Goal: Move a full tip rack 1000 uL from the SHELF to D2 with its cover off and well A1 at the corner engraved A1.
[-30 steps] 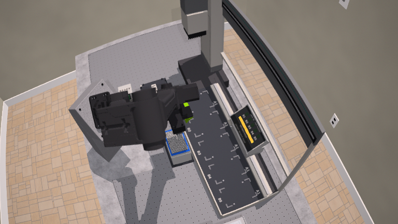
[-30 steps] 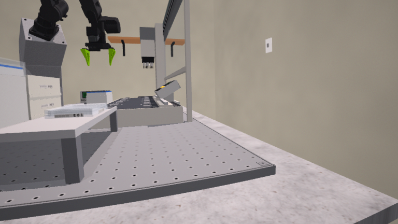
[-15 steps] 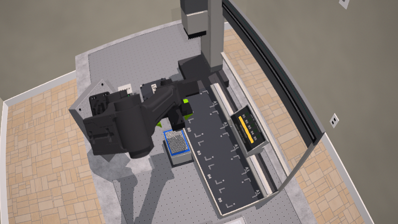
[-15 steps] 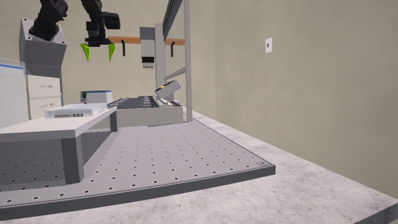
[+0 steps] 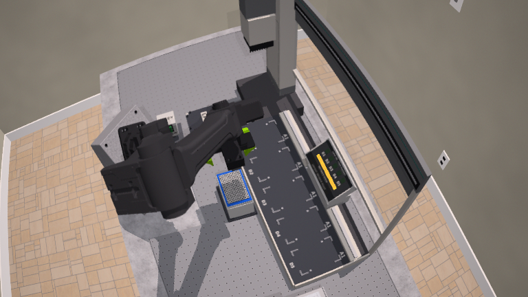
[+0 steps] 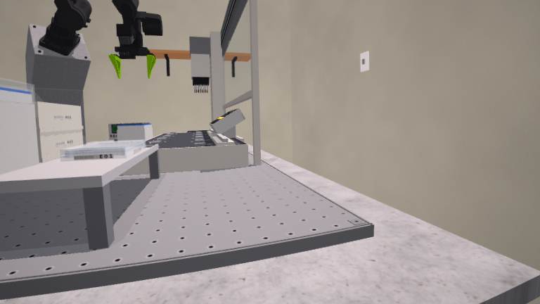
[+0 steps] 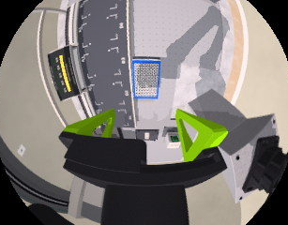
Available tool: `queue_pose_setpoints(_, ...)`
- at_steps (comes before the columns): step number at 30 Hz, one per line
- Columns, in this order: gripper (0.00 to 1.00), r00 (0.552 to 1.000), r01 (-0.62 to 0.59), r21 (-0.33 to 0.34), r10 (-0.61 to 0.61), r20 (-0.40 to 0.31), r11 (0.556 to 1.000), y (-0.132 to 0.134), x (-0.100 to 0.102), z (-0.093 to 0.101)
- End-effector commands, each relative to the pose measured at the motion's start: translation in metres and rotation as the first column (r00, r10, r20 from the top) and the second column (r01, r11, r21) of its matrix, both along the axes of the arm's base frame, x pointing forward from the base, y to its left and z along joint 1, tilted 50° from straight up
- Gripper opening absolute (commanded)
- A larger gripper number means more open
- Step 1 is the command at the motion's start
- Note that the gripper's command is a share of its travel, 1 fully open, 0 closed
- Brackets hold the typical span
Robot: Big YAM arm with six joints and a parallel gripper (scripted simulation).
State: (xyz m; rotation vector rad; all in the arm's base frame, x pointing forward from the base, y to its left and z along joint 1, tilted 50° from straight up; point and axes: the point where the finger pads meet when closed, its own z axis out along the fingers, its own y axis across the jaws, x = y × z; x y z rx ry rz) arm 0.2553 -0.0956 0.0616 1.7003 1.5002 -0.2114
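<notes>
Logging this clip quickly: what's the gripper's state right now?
Gripper: open wide, holding nothing, hanging high above the deck.
</notes>
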Motion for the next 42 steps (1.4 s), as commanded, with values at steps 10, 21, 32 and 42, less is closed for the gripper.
queue_pose_setpoints(10, 1.00, 1.000, 0.009, 0.004, -0.009, 0.017, 1.000, 0.000, 0.005, 0.005)
queue_pose_setpoints(21, 1.00, 1.000, 0.009, 0.004, -0.009, 0.017, 1.000, 0.000, 0.005, 0.005)
queue_pose_setpoints(32, 1.00, 1.000, 0.001, -0.006, -0.001, -0.017, 1.000, -0.005, -0.007, 0.001)
queue_pose_setpoints(42, 1.00, 0.985, -0.120, -0.063, 0.110, -0.136, 0.991, -0.002, -0.006, -0.001)
